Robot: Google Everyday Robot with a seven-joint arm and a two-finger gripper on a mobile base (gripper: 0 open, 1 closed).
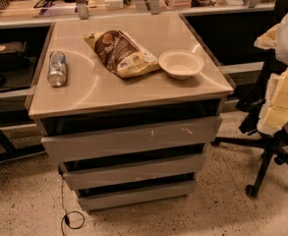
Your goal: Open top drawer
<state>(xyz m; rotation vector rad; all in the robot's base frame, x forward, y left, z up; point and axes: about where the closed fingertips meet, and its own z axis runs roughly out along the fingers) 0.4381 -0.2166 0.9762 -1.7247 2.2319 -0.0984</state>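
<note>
Your gripper (280,104) hangs at the right edge, well apart from the cabinet, beside an office chair (267,154); whether its jaws are apart, you cannot tell. The top drawer (133,137) sits just beneath the worktop (99,95), which carries a can (57,68), a snack bag (120,53) and a bowl (181,64). The floor (25,200) is speckled.

Beige cabinet top (133,92): glossy, 3 items carried.
- Drink can (57,68) laid on side nr left edge, well apart from rest.
- Brown/cream snack bag (121,53) laid flat at centre, angled back-left to front-right.
- White bowl (181,64) set upright, right of centre, just beside bag's lower end.
- Gripper (281,102) seen at right edge of view, off to side of top, not touching it.
</note>
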